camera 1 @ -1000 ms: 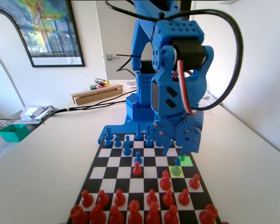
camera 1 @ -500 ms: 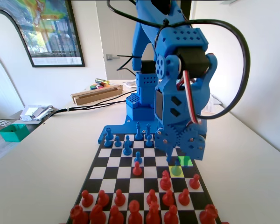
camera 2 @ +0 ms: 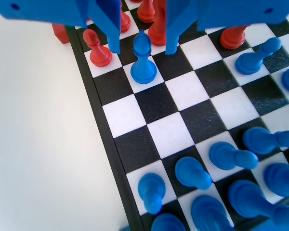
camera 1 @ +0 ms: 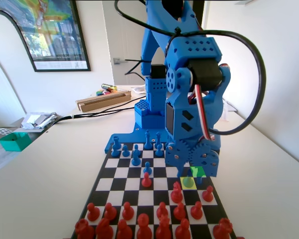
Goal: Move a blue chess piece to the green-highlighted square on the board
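The blue chess piece (camera 1: pixel 188 180) is a bishop with a greenish lower half, standing on the yellow square of the board (camera 1: pixel 120 172). The green-highlighted square (camera 1: pixel 199 171) lies just behind it, partly covered by the blue arm. My gripper (camera 1: pixel 189 175) hangs low right over the bishop. In the wrist view the gripper (camera 2: pixel 143 49) is open, one jaw on each side of the bishop's (camera 2: pixel 143 61) head with a gap on both sides. The bishop stands upright on a white square near the edge of the board (camera 2: pixel 160 136).
Red pawns (camera 1: pixel 177 192) crowd close to the bishop on the near side, one (camera 2: pixel 99 49) just beside the left jaw. A blue pawn (camera 1: pixel 147 169) and a red pawn (camera 1: pixel 146 180) face each other mid-board. Blue pieces (camera 2: pixel 229 156) fill the arm's end.
The gripper has come down and towards the fixed camera, from above the green square to low around the bishop on the yellow square. The pieces have not moved.
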Tool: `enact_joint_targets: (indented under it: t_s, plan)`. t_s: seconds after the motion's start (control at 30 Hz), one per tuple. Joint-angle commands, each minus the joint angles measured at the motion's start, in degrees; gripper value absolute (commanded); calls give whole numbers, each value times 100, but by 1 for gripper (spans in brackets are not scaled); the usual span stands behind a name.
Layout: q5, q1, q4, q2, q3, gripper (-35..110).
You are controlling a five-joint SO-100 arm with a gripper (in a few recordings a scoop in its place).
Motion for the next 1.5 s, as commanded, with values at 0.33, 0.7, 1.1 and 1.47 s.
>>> enact_joint_targets:
  t_s: [0.33, 0.7, 1.1, 1.47]
  plan:
    - [-167, -202, -53, 141, 62, 9]
    - [-237, -237, -185, 141, 308, 9]
    - [-185, -237, 26, 158, -26, 1]
    - [26, -431, 835, 519, -773, 1]
